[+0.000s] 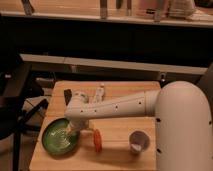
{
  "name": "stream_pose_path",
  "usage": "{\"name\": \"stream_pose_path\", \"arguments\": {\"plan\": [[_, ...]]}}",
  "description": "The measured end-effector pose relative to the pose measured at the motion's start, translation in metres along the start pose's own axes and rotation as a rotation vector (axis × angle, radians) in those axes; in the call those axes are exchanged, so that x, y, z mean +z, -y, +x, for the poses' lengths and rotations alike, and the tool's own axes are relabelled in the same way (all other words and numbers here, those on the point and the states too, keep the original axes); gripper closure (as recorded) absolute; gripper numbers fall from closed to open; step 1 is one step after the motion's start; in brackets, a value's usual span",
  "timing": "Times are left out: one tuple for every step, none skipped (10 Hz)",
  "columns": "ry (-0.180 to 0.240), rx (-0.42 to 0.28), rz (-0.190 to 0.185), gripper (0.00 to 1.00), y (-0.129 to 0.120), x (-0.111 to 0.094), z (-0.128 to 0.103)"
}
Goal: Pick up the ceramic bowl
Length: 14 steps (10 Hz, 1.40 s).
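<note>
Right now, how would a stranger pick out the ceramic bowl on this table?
On the wooden table, look at the near left corner, where the white arm ends. The bowl lies there, with the gripper at its right rim. It is wide, shallow and green, unlike the small orange item and the white cup to its right.
</note>
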Motion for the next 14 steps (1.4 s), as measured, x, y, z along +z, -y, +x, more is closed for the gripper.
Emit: {"name": "stream_pose_path", "arguments": {"plan": [[0.002, -0.002, 0.000, 0.20, 0.000, 0.001, 0.000], [0.004, -0.007, 0.000, 0.20, 0.000, 0.003, 0.000], [0.008, -0.013, 0.000, 0.20, 0.001, 0.005, 0.000], [0.011, -0.016, 0.001, 0.20, 0.002, 0.006, 0.000], [0.013, -0.018, 0.001, 0.20, 0.001, 0.008, 0.000], [0.016, -0.019, 0.001, 0.20, 0.000, 0.009, 0.000], [0.018, -0.020, 0.000, 0.20, -0.001, 0.010, 0.000], [0.021, -0.022, 0.000, 0.20, -0.001, 0.012, 0.000], [0.023, -0.027, 0.000, 0.20, 0.000, 0.014, -0.001], [0.025, -0.031, 0.002, 0.20, 0.001, 0.015, -0.001], [0.027, -0.035, 0.002, 0.20, 0.000, 0.016, -0.001], [0.028, -0.037, 0.003, 0.20, 0.000, 0.016, -0.001], [0.031, -0.039, 0.003, 0.20, 0.000, 0.017, -0.001], [0.033, -0.041, 0.003, 0.20, -0.001, 0.018, -0.001]]}}
